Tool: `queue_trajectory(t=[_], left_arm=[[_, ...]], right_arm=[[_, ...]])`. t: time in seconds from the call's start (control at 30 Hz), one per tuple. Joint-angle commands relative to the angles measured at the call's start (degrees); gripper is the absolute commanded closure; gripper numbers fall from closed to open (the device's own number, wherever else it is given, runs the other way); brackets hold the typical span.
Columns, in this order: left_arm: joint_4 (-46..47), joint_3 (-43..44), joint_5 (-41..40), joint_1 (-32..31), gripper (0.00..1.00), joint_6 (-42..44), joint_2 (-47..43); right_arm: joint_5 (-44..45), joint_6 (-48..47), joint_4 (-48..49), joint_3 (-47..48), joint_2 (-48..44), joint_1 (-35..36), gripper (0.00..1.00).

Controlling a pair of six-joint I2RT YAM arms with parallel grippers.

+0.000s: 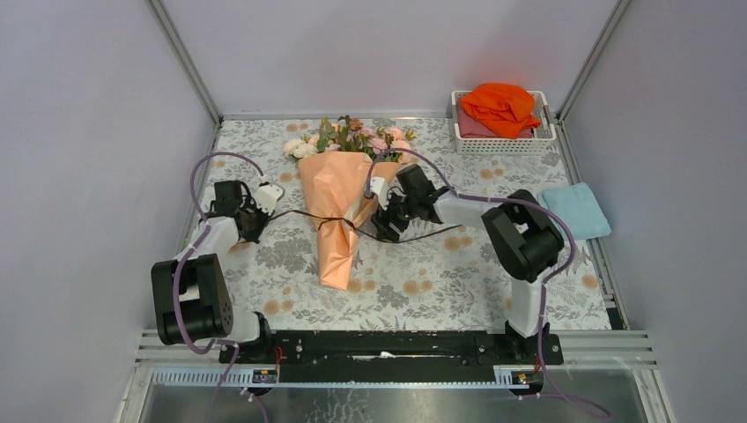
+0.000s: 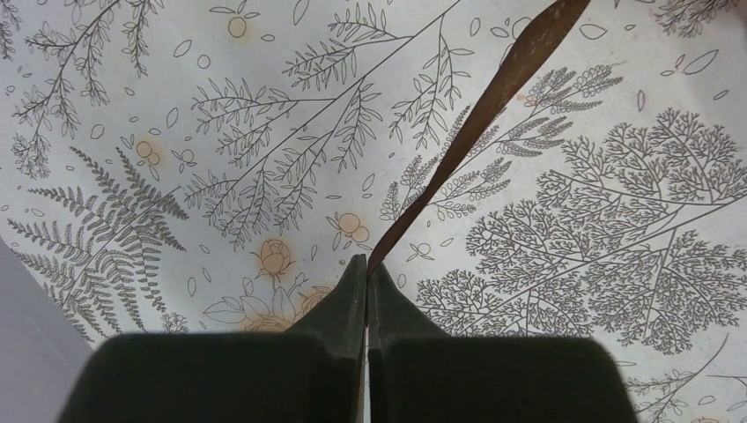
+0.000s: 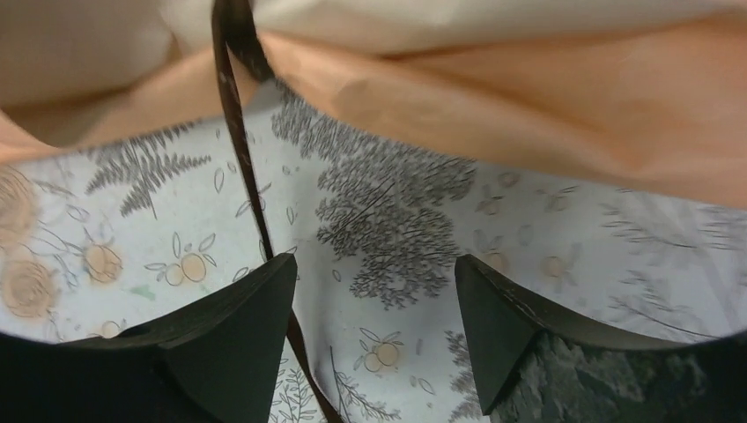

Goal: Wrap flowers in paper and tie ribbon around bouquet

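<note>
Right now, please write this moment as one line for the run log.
left gripper: shut on ribbon | right gripper: open, ribbon beside it | bouquet: wrapped, ribbon across its middle

Bright, even light, faint shadows; right wrist view softly blurred.

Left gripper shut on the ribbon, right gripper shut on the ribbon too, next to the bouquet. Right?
Not quite. The right gripper is open: in the right wrist view its jaws stand apart and the ribbon runs loose past one finger. The rest holds: it sits next to the bouquet, and the left gripper is shut on the ribbon.
</note>
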Motion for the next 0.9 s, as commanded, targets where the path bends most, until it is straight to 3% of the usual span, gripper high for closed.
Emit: queue_trajectory(t=[0.0, 0.33, 0.5, 0.57, 0.73, 0.87], left_arm=[[-2.1, 1.9, 1.7, 0.2, 1.00, 0.2, -1.3], [-3.4, 3.3, 3.2, 0.2, 1.00, -1.3, -1.6], [-3.8, 3.1, 2.7, 0.2, 1.00, -0.7, -2.0], [-3.8, 3.0, 2.4, 0.2, 1.00, -0.5, -2.3], [-3.7, 2.7, 2.8, 0.2, 1.00, -0.9, -2.6], [-3.8, 2.7, 3.2, 0.2, 1.00, -1.2, -2.6]], right_arm=[[0.2, -8.2, -10.6, 5.8, 4.1, 2.7, 0.26], [-4.2, -5.5, -5.4, 0.9, 2.1, 3.4, 0.28], [10.3, -2.9, -7.8, 5.1, -3.4, 3.0, 0.27], [11.6, -3.2, -8.4, 6.0, -5.7, 2.8, 0.27], [-2.7, -1.0, -3.9, -0.1, -8.2, 3.4, 0.25], [-2.9, 4.8, 2.9, -3.3, -5.3, 4.7, 0.24]])
